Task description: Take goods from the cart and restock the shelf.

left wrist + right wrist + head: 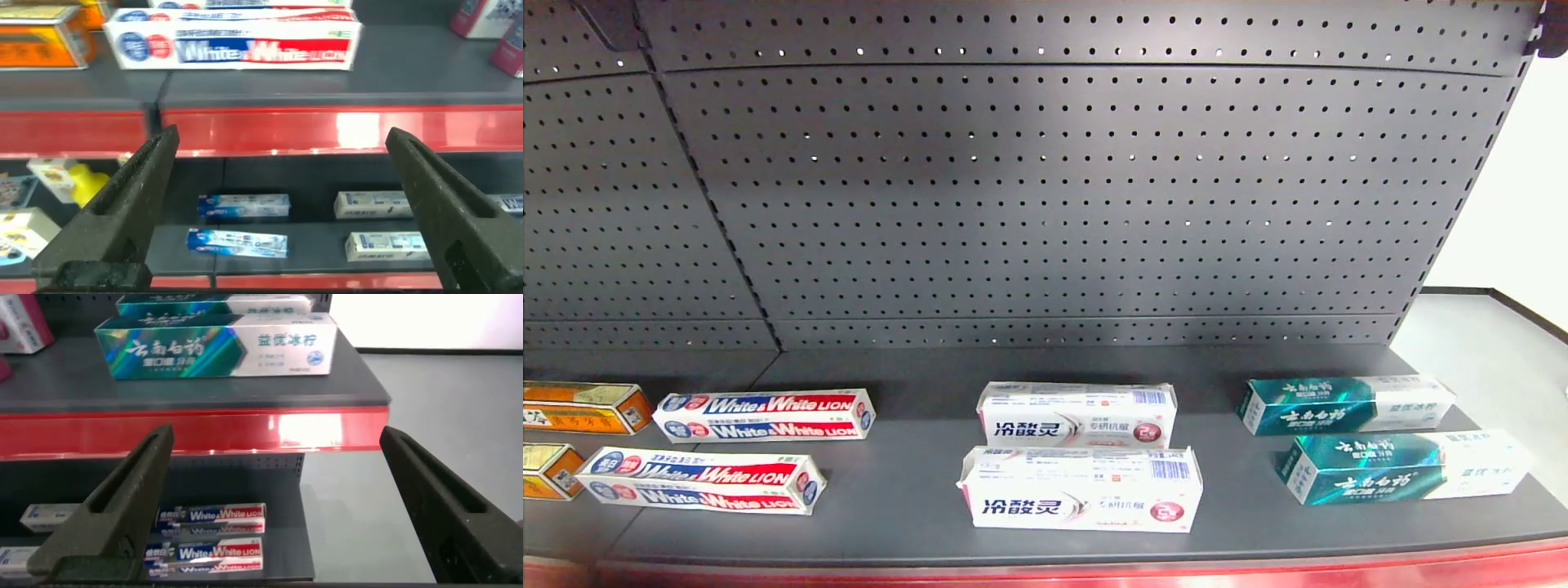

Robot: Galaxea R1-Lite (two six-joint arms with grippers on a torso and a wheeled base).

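Note:
Pairs of toothpaste boxes lie on the dark grey shelf (915, 490). Two red, white and blue boxes (765, 415) are at the left, two white boxes (1083, 488) in the middle, two teal boxes (1405, 465) at the right. My left gripper (282, 204) is open and empty, level with the shelf's red front strip (270, 129), just below a red, white and blue box (233, 47). Below a teal box (216, 351), my right gripper (278, 506) is open and empty, in front of the red strip (204, 429).
Orange boxes (580, 407) lie at the shelf's far left. A perforated back panel (1045, 204) rises behind. A lower shelf holds more toothpaste boxes (243, 206) (211, 514). The shelf's right end (1535, 490) borders open floor.

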